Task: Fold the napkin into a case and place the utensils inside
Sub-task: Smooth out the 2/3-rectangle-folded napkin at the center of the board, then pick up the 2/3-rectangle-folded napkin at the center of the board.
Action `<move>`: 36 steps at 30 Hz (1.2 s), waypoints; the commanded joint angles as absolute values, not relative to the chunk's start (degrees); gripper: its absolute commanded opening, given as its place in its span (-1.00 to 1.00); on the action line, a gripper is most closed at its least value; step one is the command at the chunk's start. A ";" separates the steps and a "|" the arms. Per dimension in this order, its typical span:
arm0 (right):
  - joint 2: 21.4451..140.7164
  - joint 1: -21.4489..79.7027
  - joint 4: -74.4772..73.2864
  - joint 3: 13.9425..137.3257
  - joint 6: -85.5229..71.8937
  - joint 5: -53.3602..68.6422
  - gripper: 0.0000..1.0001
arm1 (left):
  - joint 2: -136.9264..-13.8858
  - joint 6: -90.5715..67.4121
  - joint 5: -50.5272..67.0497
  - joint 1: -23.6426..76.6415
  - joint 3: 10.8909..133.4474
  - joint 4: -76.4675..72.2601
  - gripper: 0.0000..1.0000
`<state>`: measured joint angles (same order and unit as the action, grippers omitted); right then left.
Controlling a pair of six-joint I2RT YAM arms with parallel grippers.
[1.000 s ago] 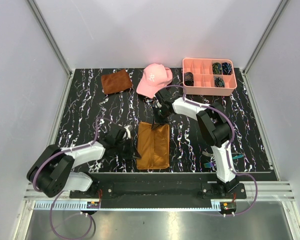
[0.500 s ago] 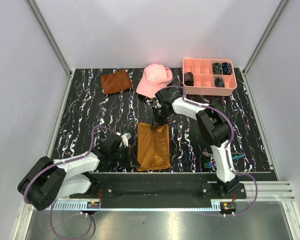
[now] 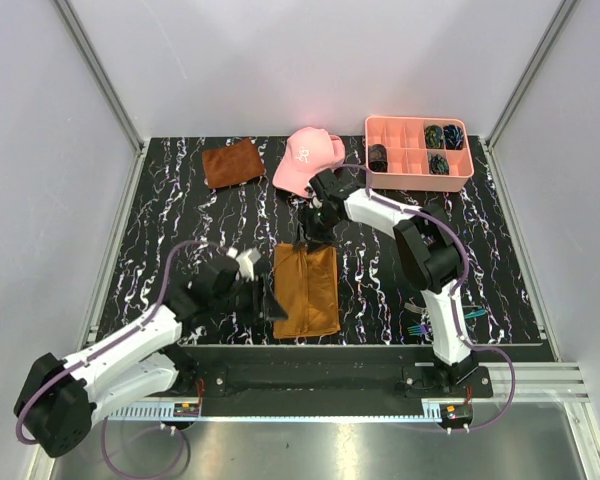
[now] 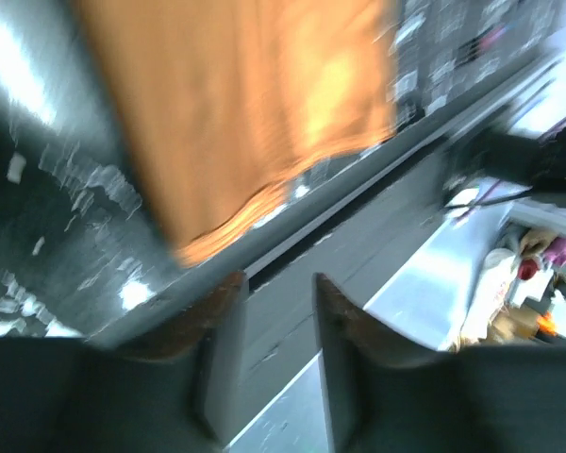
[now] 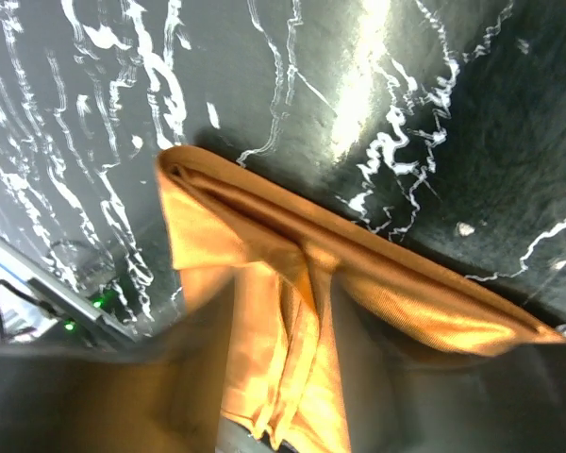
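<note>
The orange-brown napkin (image 3: 306, 290) lies folded into a long flat rectangle near the table's front edge. Its folded far edge fills the right wrist view (image 5: 292, 283), and its near corner shows blurred in the left wrist view (image 4: 245, 113). My left gripper (image 3: 268, 303) (image 4: 278, 288) hovers open at the napkin's left near side, with nothing between its fingers. Above the napkin's far edge, my right gripper (image 3: 305, 240) (image 5: 281, 293) stands open, its fingers straddling a raised fold of the cloth. The utensils, a small iridescent fork (image 3: 416, 328) and a thin piece (image 3: 475, 313), lie by the right arm's base.
A pink cap (image 3: 308, 160) sits just behind the right gripper. A smaller rust-brown cloth (image 3: 232, 162) lies at the back left. A pink compartment tray (image 3: 404, 128) with dark items stands at the back right. The metal rail (image 3: 310, 375) runs along the table's front edge.
Both grippers have opened and let go of the napkin. The left arm has swung up and back from the napkin's left edge. The right gripper has lifted slightly off the far edge.
</note>
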<state>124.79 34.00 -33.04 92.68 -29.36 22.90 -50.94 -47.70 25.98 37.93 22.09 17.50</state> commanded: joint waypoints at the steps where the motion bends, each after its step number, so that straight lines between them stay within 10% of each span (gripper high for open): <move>1: 119.81 32.44 -37.43 96.33 -29.88 21.80 0.21 | -54.29 -45.97 18.04 38.58 33.29 17.75 0.11; 8: 99.87 21.83 -39.46 80.36 -31.38 14.16 0.99 | -66.78 -49.83 -2.43 53.68 46.29 19.94 0.33; 20: 77.53 4.75 -38.76 52.48 -28.57 18.10 1.00 | -108.25 -60.38 -24.25 72.42 80.50 47.54 0.19; 36: 74.09 4.66 -30.42 43.77 -29.62 26.10 0.99 | -117.77 -64.51 -22.68 74.36 86.40 55.72 -0.38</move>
